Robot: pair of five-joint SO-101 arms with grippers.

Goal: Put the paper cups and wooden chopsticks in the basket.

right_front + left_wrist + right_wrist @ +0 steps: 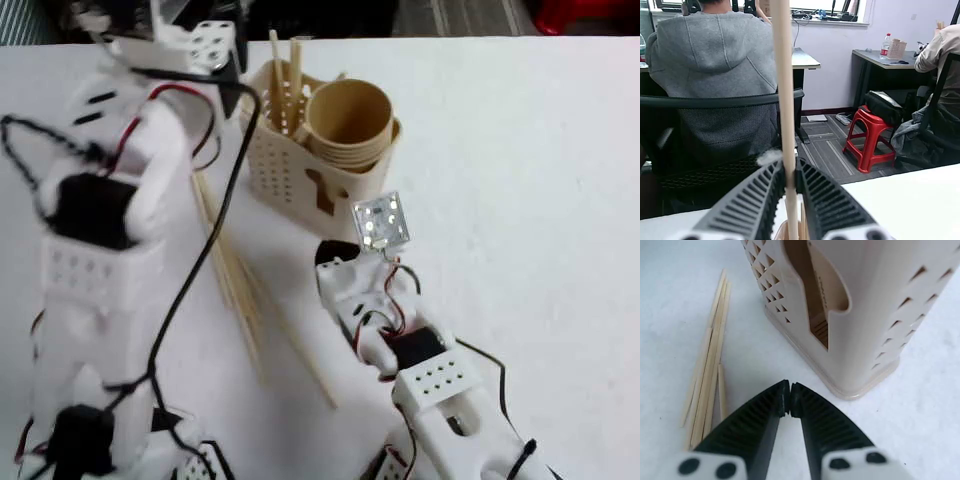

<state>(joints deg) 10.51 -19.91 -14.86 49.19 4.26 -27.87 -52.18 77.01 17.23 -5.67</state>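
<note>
Table: white, bears everything.
Basket: upright and perforated, at 12 o'clock of table in high view.
Paper cups: nested stack inside basket, on its 3 o'clock side. Light and crushable; best taken at rim.
Left gripper: clamped on upright chopstick.
Right gripper: jaws together with nothing between, near basket base.
Loose chopsticks: flat on table, 7 o'clock of basket. Thin, stiff, light, probably roll. Pinch mid-length, across shaft.
</note>
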